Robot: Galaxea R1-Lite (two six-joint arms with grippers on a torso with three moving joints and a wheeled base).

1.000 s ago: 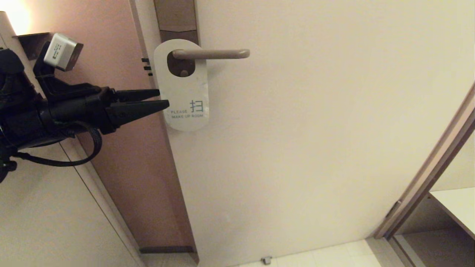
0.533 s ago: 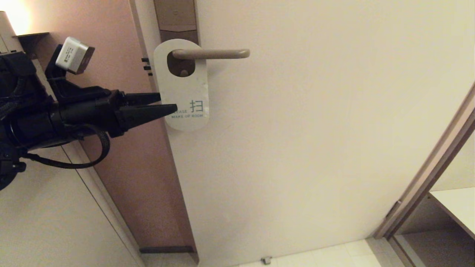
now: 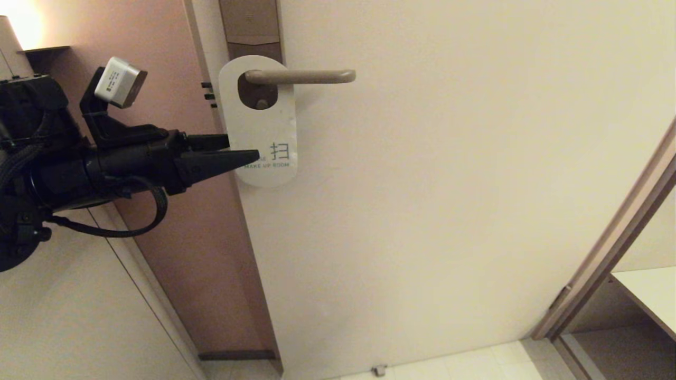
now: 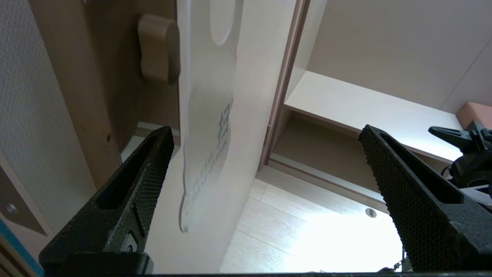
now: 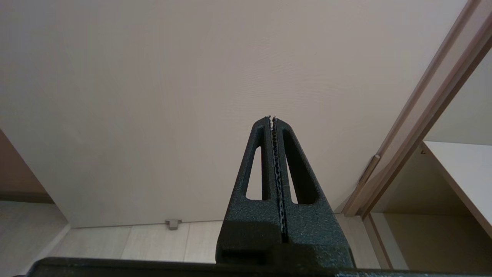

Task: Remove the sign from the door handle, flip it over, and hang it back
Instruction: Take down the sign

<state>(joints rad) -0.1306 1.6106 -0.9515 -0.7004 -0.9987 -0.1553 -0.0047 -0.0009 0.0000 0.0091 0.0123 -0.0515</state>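
The sign (image 3: 261, 126) hangs by its oval hole on the door handle (image 3: 301, 77), white side out, with teal "MAKE UP ROOM" near its lower end. The handle sticks out from the brown lock plate (image 3: 248, 26). My left gripper (image 3: 243, 148) is open at the sign's lower left edge. One finger lies in front of the card, over part of its print, and the other behind it. In the left wrist view the sign (image 4: 203, 115) hangs edge-on inside the left gripper (image 4: 267, 131), close to one finger. My right gripper (image 5: 271, 117) is shut and empty, low before the door.
A small bronze knob (image 4: 157, 50) sits on the lock plate behind the sign. A pink wall panel (image 3: 174, 211) borders the door's left edge. An open closet with a shelf (image 3: 649, 295) and its frame (image 3: 607, 237) stand at right. A door stop (image 3: 378, 370) sits on the floor.
My left gripper has moved right toward the sign. Its front finger now overlaps the card's lower left print. The sign and handle have not moved.
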